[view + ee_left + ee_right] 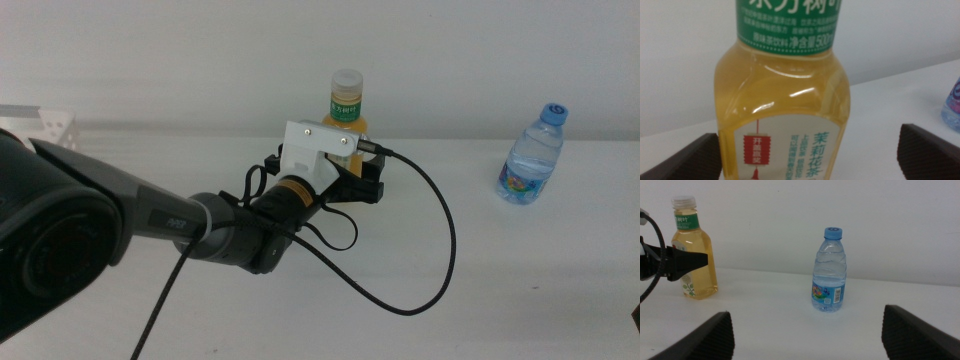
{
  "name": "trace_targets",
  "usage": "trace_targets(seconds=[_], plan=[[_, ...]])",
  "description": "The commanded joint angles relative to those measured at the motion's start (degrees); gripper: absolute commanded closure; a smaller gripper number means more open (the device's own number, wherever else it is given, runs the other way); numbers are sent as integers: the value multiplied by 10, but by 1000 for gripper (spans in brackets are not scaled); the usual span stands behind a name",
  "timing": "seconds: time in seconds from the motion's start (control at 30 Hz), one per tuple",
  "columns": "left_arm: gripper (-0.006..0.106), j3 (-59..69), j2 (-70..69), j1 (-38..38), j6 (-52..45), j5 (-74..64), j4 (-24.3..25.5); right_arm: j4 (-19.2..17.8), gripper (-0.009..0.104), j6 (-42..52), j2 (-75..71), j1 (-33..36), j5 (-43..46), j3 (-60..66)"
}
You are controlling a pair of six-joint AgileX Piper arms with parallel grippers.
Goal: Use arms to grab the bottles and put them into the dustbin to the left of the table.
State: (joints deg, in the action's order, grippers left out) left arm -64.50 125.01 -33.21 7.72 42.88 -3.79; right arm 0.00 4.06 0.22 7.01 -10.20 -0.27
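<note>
Left tool [362, 172] (jaws spread) flanks juice bottle [346, 108] on white table [500, 280].

My left tool [810, 155] is spread wide, one dark jaw on each side of the orange juice bottle [782, 105], neither clearly touching it. Its green label [787, 22] is at the top of my view. Beyond one jaw stands the water bottle [952, 107] on the white tabletop [885, 105].
</note>
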Motion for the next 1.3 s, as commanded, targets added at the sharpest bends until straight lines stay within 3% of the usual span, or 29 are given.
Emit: trace_targets(seconds=[0.0, 0.2, 0.57, 0.73, 1.0, 1.27], plan=[[7, -4, 2, 1, 0, 10, -1, 0, 16, 1, -23, -1, 4, 25], [7, -4, -14, 1, 2, 14, 34, 0, 16, 1, -23, -1, 4, 25], [7, -4, -15, 1, 2, -4, 27, 0, 16, 1, -23, -1, 4, 25], [7, -4, -15, 0, 48, -7, 30, 0, 16, 1, -23, -1, 4, 25], [7, -4, -15, 0, 67, -8, 96, 0, 16, 1, -23, -1, 4, 25], [7, -4, 0, 1, 72, -11, 78, 0, 16, 1, -23, -1, 4, 25]])
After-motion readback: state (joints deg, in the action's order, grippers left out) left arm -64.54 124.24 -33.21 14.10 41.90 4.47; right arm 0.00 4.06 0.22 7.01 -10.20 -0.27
